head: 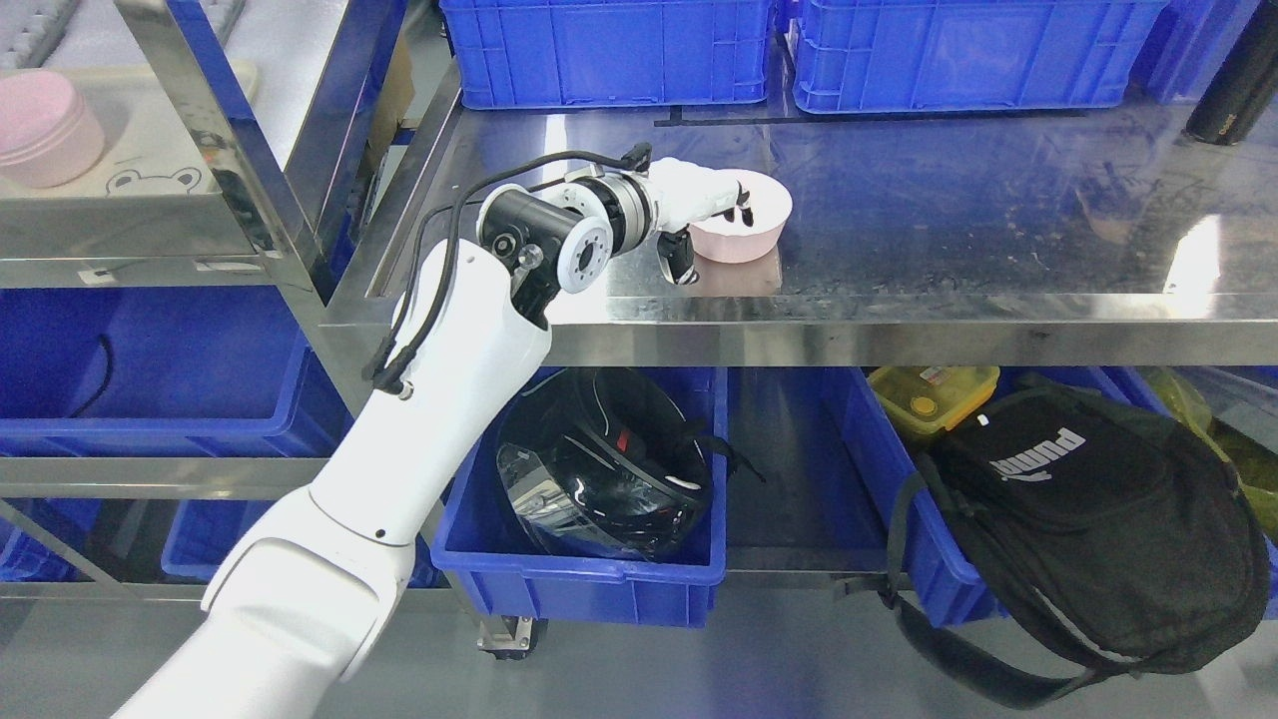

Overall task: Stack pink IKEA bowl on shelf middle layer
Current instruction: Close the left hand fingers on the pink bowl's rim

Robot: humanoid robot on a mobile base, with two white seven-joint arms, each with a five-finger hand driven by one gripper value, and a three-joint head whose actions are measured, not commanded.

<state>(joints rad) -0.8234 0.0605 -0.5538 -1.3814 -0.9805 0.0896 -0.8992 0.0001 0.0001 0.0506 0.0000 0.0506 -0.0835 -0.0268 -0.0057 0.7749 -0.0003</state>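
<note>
Shiny steel shelf holds my bowl near its front edge; my left hand is open around the rim, fingers inside, thumb outside; a slip could tip it off.

We've got the left hand reaching up from the lower left onto the steel shelf, fingers hooked over the near rim of the pink bowl with the thumb down its outside wall, but it's not gripped. The bowl sits upright on the shelf. Behind it are two blue crates. One level down, a blue bin holds a black helmet, with a black backpack hanging off to the right. Another pink bowl sits upside down on the cart at far left.
</note>
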